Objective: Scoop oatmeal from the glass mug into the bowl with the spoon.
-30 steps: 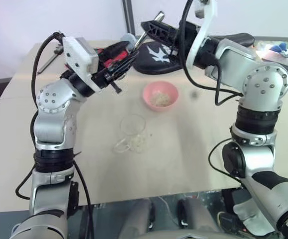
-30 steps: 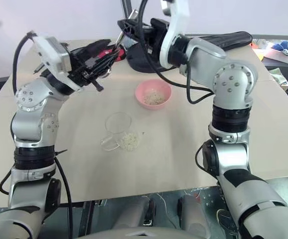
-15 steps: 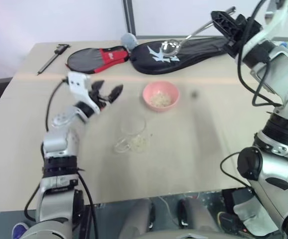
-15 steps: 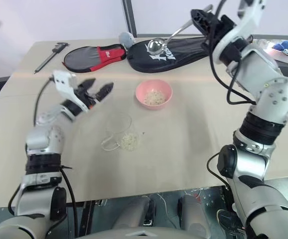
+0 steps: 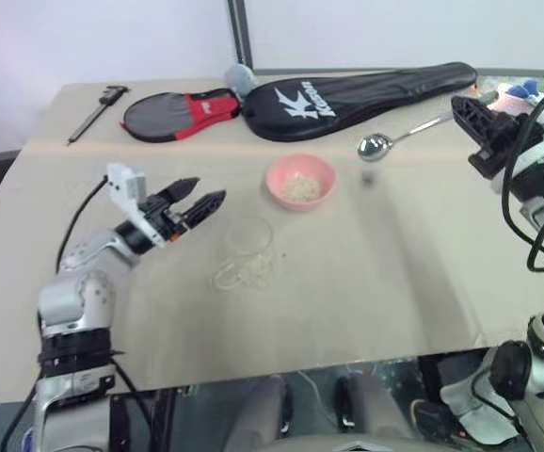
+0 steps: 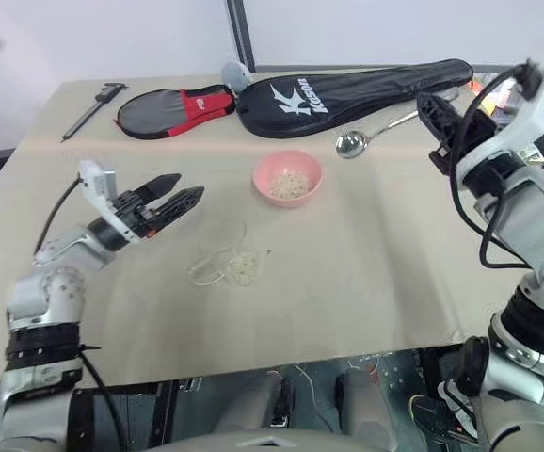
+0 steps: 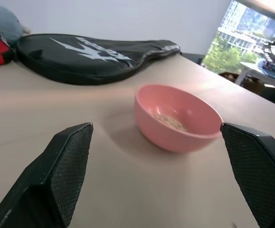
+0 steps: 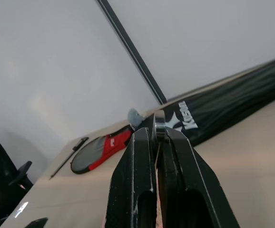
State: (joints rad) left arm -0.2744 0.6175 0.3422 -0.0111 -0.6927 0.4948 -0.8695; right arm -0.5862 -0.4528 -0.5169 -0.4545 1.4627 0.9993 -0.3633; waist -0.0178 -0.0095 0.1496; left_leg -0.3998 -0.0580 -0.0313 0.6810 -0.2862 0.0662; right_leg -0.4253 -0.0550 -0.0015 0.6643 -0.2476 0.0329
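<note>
Left gripper (image 5: 200, 201) jaws spread wide, empty, low over table (image 5: 366, 273), near glass mug (image 5: 249, 235). Right gripper (image 5: 467, 118) clenched on spoon (image 5: 376, 146) handle, scoop aloft beside bowl (image 5: 300, 181). Bowl holds some oatmeal (image 5: 299, 189); more flakes inside mug. Judged step: carry spoon away to lay it down. Next: right lays spoon on table, left draws back.

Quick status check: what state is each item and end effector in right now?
Mug: on the table, some oatmeal inside it.
Bowl: upright, a little oatmeal inside.
Spoon: held in the air, scoop empty.
Left end effector: open, empty.
Right end effector: shut on spoon handle.
</note>
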